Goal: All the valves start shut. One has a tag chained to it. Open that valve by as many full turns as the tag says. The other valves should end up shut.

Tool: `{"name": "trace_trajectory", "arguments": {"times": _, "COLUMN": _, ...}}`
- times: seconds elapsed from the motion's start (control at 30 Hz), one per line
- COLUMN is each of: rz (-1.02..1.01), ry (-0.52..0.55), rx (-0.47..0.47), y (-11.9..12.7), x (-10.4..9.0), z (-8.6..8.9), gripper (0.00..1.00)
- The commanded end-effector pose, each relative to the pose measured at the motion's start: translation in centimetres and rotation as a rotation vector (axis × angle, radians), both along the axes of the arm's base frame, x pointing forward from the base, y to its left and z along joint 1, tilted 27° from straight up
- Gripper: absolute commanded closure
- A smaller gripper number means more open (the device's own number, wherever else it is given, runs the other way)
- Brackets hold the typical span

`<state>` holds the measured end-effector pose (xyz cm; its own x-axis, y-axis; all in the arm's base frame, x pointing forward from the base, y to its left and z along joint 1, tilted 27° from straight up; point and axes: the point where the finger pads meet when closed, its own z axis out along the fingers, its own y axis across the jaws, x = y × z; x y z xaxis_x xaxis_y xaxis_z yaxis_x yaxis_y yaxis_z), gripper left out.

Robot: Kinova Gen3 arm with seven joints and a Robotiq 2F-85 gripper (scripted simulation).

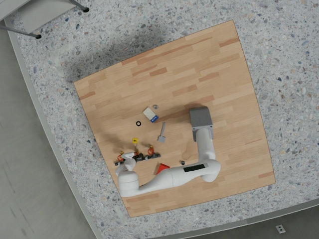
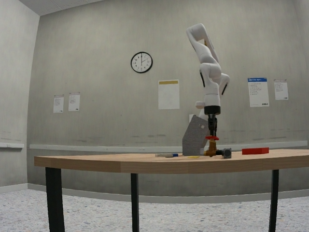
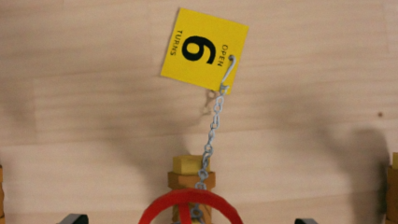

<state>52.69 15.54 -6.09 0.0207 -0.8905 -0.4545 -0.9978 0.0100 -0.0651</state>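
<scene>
Three brass valves with red handwheels stand in a row on one pipe near the table's left front edge: the left valve (image 1: 119,157), the middle valve (image 1: 136,153) and the right valve (image 1: 150,150). A yellow tag (image 1: 134,140) (image 3: 204,49) (image 2: 193,156) reading "OPEN 6 TURNS" lies flat on the table. A chain (image 3: 212,126) joins it to the middle valve. My gripper (image 3: 189,219) (image 2: 212,133) points straight down over that valve's red handwheel (image 3: 189,200) (image 2: 212,137). The fingers stand wide open on either side of the wheel, not touching it.
A red block (image 1: 162,167) (image 2: 255,151) lies just right of the valves under my arm. A white and blue box (image 1: 150,114), a black ring (image 1: 138,121), a grey tool (image 1: 162,133) and a small nut (image 1: 155,105) lie farther back. My grey base (image 1: 201,118) stands to the right.
</scene>
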Motion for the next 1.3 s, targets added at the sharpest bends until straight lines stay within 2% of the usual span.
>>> {"name": "trace_trajectory", "arguments": {"times": 0.0, "rz": -0.002, "ry": -0.001, "rx": 0.0, "y": -0.07, "x": 0.08, "z": 0.07, "gripper": 0.0}}
{"name": "trace_trajectory", "arguments": {"times": 0.57, "rz": -0.171, "ry": 0.085, "rx": 0.012, "y": -0.07, "x": 0.08, "z": 0.07, "gripper": 0.0}}
{"name": "trace_trajectory", "arguments": {"times": 1.07, "rz": -0.65, "ry": 0.331, "rx": 0.046, "y": -0.07, "x": 0.08, "z": 0.07, "gripper": 0.0}}
{"name": "trace_trajectory", "arguments": {"times": 1.13, "rz": -0.65, "ry": 0.331, "rx": 0.046, "y": -0.07, "x": 0.08, "z": 0.07, "gripper": 0.0}}
{"name": "trace_trajectory", "arguments": {"times": 1.27, "rz": -0.825, "ry": 0.42, "rx": 0.058, "y": -0.07, "x": 0.08, "z": 0.07, "gripper": 0.0}}
